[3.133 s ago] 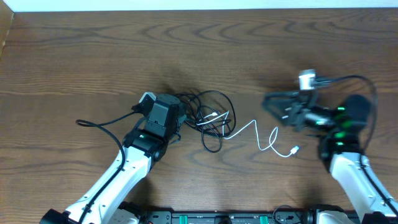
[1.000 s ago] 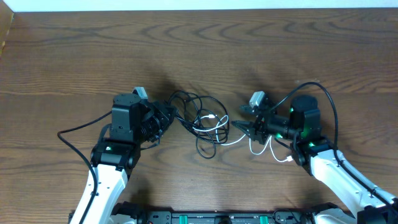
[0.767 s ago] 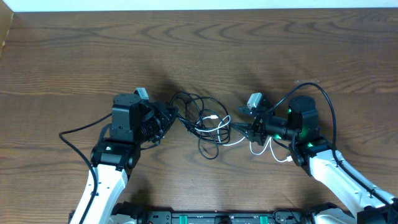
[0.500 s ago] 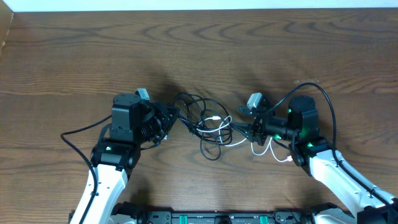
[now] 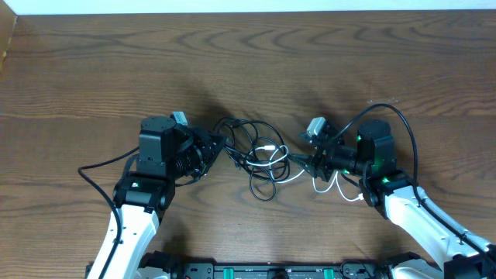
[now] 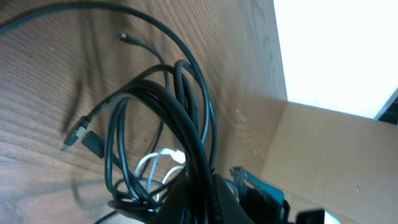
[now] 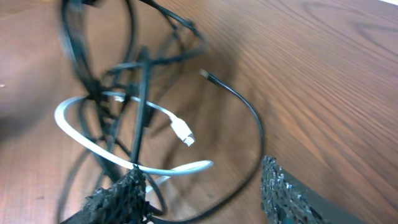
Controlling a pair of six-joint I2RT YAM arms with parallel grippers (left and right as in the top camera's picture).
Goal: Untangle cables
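Note:
The cables (image 5: 260,159) lie bunched in the middle of the wooden table: black loops with one white cable (image 5: 324,187) trailing right to a small plug. My left gripper (image 5: 220,147) is at the bunch's left side, shut on a bundle of black cables (image 6: 186,118) that run down into the left gripper (image 6: 202,190). At the bunch's right edge, my right gripper (image 5: 297,159) is open. In the right wrist view the right gripper (image 7: 202,190) straddles a black cable (image 7: 252,118) and the white cable (image 7: 93,134), whose white plug (image 7: 183,134) lies just ahead. Nothing is clamped in it.
Thick black arm cables (image 5: 101,164) (image 5: 399,120) curve off the left arm and the right arm. The table's far edge meets a white strip (image 5: 248,6). A cardboard wall (image 6: 323,149) shows beyond the table in the left wrist view.
My right gripper has crept left toward the bunch and opened a little wider. The left gripper has held its grip and risen a little.

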